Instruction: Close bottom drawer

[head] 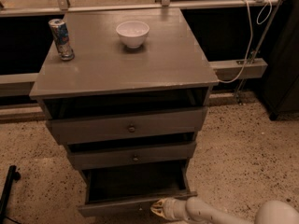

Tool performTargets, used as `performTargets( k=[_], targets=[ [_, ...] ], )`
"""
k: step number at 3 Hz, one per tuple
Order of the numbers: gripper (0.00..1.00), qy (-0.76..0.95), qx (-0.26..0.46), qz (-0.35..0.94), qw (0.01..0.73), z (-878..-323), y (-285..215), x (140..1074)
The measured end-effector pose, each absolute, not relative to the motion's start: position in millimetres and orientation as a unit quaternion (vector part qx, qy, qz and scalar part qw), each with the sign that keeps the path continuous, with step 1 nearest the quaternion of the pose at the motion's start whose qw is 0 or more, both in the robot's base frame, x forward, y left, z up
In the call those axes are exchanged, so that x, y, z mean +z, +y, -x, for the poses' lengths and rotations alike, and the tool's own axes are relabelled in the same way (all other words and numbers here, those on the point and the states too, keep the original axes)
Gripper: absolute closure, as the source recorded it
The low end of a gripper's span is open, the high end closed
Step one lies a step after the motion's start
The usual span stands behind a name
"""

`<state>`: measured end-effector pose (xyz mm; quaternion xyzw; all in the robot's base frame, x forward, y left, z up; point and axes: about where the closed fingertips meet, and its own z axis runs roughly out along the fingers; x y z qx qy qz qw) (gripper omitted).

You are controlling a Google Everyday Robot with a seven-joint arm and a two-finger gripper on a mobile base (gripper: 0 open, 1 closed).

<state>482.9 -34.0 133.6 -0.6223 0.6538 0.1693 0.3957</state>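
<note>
The bottom drawer (135, 203) of the grey-brown cabinet stands pulled far out, its dark box open and its low front at the lower edge of the camera view. My gripper (158, 208) sits at the end of the white arm (210, 212), right against the right part of that drawer front. The drawer's knob is hidden or out of view.
The top drawer (128, 126) and middle drawer (133, 155) stick out a little. On the cabinet top (121, 64) stand a can (61, 38) and a white bowl (132, 33). A white cable (245, 45) hangs at right. A black object (7, 195) is at lower left.
</note>
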Motion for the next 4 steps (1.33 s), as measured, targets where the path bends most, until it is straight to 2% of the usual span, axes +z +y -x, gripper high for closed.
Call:
performTargets(
  k=[1, 4],
  targets=[
    [1.00, 0.653, 0.168, 0.622, 0.399, -488, -32, 132],
    [1.00, 0.646, 0.162, 0.616, 0.421, -560, -20, 119]
  ],
)
